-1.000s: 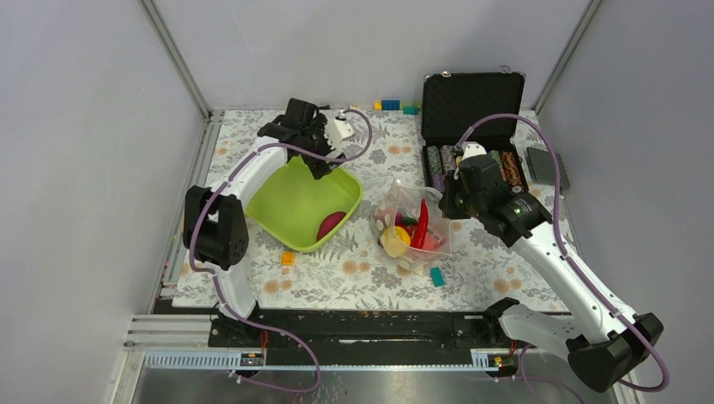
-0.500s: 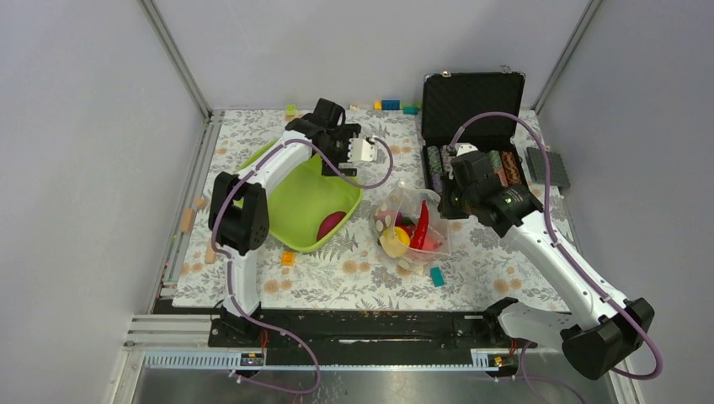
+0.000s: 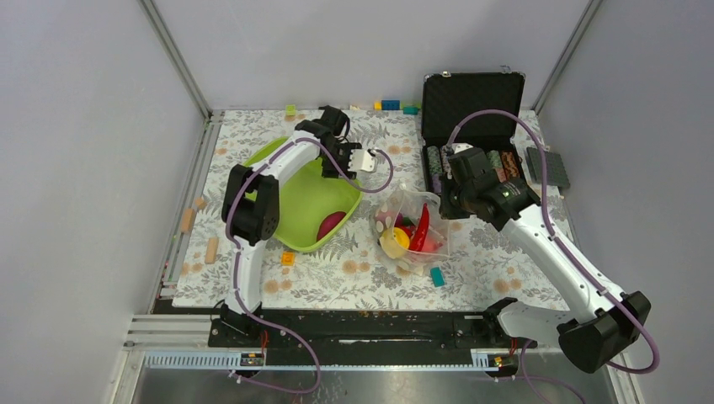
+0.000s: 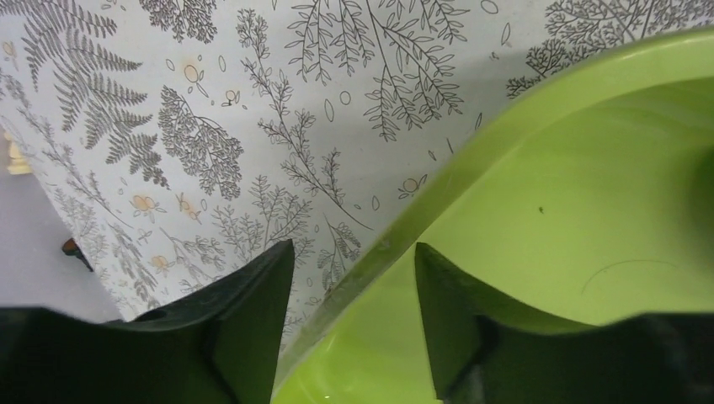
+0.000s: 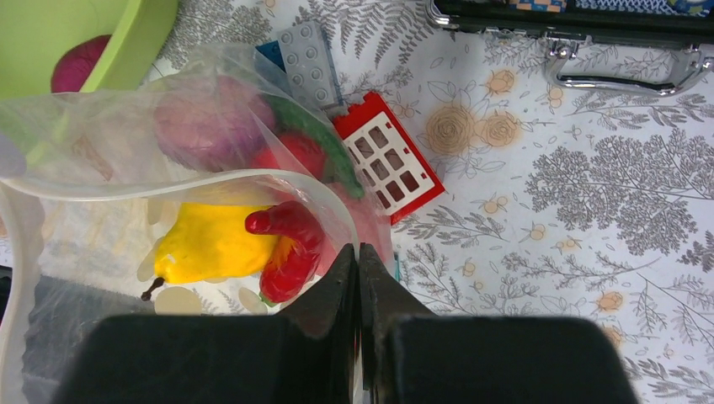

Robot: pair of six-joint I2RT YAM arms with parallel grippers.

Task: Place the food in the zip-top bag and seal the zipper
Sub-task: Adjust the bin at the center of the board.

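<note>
**A:** Where's the zip-top bag (image 3: 411, 225)?

**B:** Mid-worktop (image 3: 354, 271), on the floral sheet, just right of a lime-green tub (image 3: 290, 202). It's clear film, crumpled, mouth gaping, and the pale zipper (image 5: 194, 175) arcs across it unpressed.

**A:** What's inside?

**B:** A yellow pear (image 5: 210, 244), a red chili (image 5: 290, 246) and a purple onion (image 5: 206, 109), plus sth green I can't ID. One dark red piece (image 3: 330, 224) sits apart, in the tub.

**A:** Right tool (image 5: 359, 268)?

**B:** Fingers pressed together, w/ the bag's edge pinched between them next to the chili.

**A:** Left tool (image 4: 349, 282)?

**B:** Spread fairly wide and holding nothing. It straddles the tub's rim at the far side, one finger outside over the worktop, the other over the green interior.

**A:** What's around them?

**B:** A red grid plate (image 5: 387, 156) and a grey studded plate (image 5: 311, 55) lie partly under the bag. An open black case (image 3: 471, 101) w/ chip rows is behind the right arm. There's a teal block (image 3: 437, 276) near the bag's front and an orange block (image 3: 288, 258) by the tub.
</note>
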